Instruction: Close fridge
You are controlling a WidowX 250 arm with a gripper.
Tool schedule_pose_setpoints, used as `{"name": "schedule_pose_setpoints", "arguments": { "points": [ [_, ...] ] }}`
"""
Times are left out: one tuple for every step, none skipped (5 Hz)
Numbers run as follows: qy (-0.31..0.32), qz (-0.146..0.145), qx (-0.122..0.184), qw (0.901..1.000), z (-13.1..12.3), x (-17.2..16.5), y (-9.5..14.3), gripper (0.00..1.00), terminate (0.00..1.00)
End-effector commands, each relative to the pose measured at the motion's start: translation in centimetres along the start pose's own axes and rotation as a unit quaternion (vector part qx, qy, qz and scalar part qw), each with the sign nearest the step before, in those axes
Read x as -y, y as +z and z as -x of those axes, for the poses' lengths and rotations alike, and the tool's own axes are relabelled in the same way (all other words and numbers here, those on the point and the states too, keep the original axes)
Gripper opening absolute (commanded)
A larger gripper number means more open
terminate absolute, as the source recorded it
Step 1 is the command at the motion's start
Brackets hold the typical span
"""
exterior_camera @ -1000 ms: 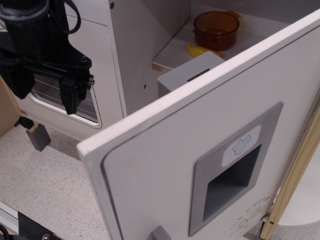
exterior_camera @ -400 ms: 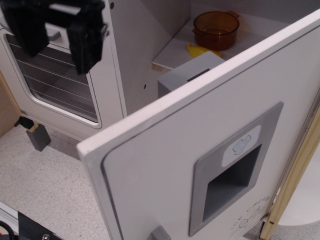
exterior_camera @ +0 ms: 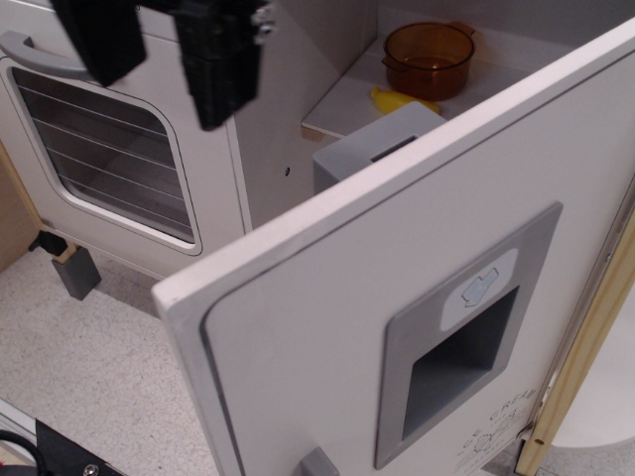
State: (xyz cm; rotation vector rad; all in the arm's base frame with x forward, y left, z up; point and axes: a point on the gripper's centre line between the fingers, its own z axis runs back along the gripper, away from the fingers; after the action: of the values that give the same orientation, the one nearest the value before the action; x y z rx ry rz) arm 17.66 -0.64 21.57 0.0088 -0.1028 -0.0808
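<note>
The white fridge door [exterior_camera: 327, 327] stands wide open and fills the lower right of the view. It carries a grey recessed dispenser panel [exterior_camera: 461, 347] with a blue icon. The top of its grey handle [exterior_camera: 316, 463] shows at the bottom edge. Inside the fridge, an orange pot [exterior_camera: 430, 58] and a yellow item [exterior_camera: 402, 100] sit on a white shelf [exterior_camera: 342, 104]. My black gripper [exterior_camera: 159, 50] is at the top left, above the door's free edge and in front of the oven. Its two fingers [exterior_camera: 220, 59] are apart and hold nothing.
A white oven door [exterior_camera: 109, 149] with a window and a grey handle [exterior_camera: 35, 55] is at the left. A grey-tipped leg stands on the speckled floor [exterior_camera: 89, 367] below it. A wooden post [exterior_camera: 585, 357] runs along the right.
My gripper has moved up and to the right, from the left edge beside the oven window to the top of the view near the fridge's side. The door has not moved.
</note>
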Motion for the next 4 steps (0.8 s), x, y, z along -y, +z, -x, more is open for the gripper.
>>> {"name": "schedule_pose_setpoints", "arguments": {
  "points": [
    [-0.019,0.02,0.034,0.999,0.4,2.9,1.7,1.0,0.0],
    [-0.018,0.024,0.047,0.9984,0.7,4.4,1.8,1.0,0.0],
    [-0.006,0.028,0.044,0.9986,0.7,5.4,1.2,1.0,0.0],
    [0.003,0.029,0.038,0.9988,0.6,6.5,0.4,1.0,0.0]
  ]
}}
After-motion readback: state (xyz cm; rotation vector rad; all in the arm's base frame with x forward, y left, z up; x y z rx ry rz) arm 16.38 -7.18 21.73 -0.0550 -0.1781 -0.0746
